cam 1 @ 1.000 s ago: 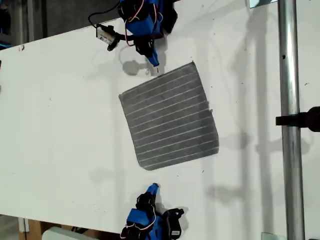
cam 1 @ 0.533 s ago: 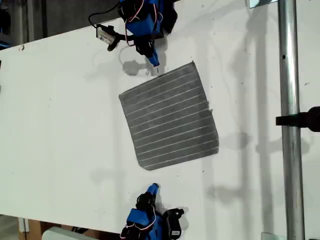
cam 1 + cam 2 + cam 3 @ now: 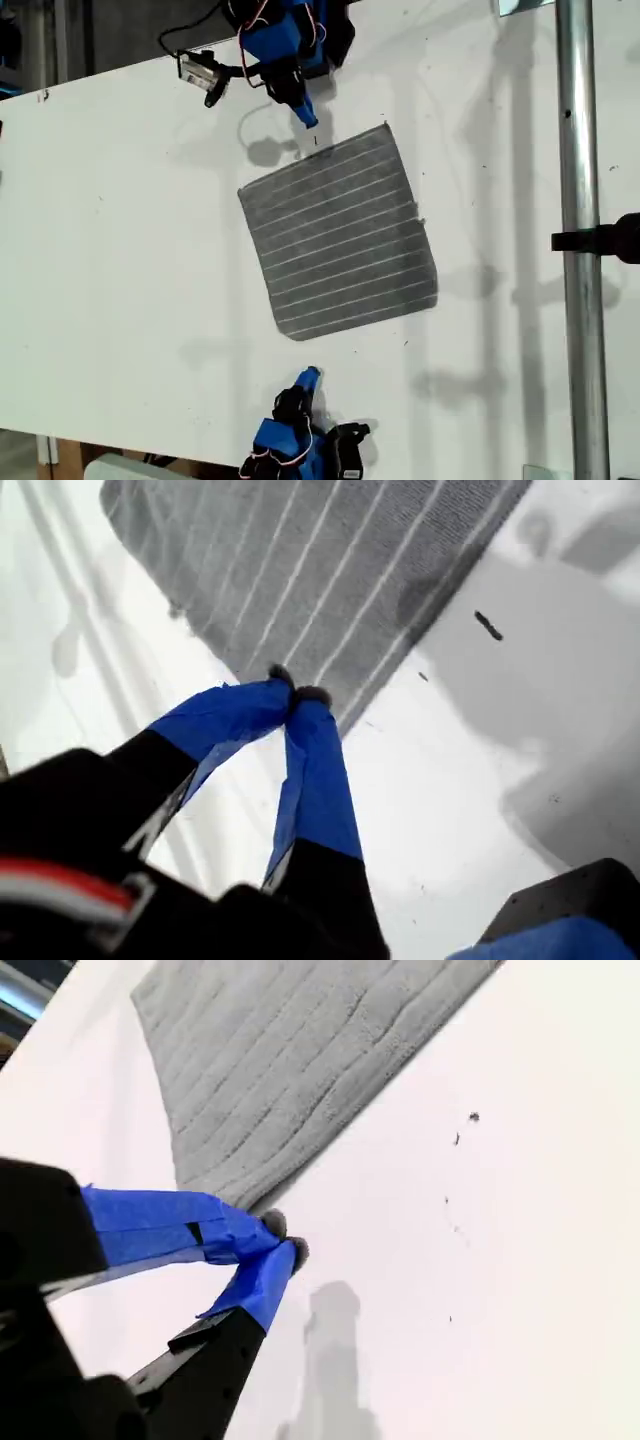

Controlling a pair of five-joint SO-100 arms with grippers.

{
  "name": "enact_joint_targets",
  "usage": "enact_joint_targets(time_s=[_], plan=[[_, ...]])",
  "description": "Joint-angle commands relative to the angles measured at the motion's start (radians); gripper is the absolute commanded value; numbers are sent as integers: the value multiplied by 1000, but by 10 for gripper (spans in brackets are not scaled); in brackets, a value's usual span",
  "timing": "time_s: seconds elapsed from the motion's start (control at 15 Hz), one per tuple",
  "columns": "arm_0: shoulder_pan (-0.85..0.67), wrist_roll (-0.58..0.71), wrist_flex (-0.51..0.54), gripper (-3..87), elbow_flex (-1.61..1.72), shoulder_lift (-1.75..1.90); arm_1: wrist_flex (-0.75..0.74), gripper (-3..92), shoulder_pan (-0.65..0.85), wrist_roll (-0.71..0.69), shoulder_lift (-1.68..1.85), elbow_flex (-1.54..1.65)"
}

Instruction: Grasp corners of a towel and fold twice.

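A grey towel (image 3: 338, 233) lies flat and unfolded on a white table (image 3: 120, 250), turned at a slant. It is soft fabric, roughly square, crossed by thin pale parallel stripes. My first gripper (image 3: 295, 695), tipped in blue tape, hovers with its jaws together, holding nothing, just short of one towel corner (image 3: 330, 720). My second gripper (image 3: 283, 1237), also blue-taped with jaws together and empty, sits just beside another corner (image 3: 240, 1200). In the exterior view, one arm is at the top edge, the other at the bottom.
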Motion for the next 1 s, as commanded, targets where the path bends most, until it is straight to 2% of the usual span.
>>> enact_joint_targets(time_s=[0.0,0.2,0.4,0.53,0.6,0.73,0.8,0.93], plan=[[72,-41,-54,-29,-244,-258,54,-3,-97,-66,-282,-322],[204,-35,-95,-29,-664,-825,192,-3,-272,-91,-538,-598],[362,38,-127,-28,-1051,-1275,187,-3,-428,-123,-658,-658],[440,26,-5,-28,-1374,-1585,167,-3,-485,-147,-733,-681],[469,11,15,-28,-1494,-1687,155,-3,-495,-175,-764,-703],[509,11,-37,-28,-1640,-1830,166,-3,-503,-224,-847,-753],[523,-5,15,-28,-1756,-1927,170,-3,-500,-250,-888,-781],[526,-20,227,-28,-2052,-2145,172,2,-477,-282,-927,-799]])
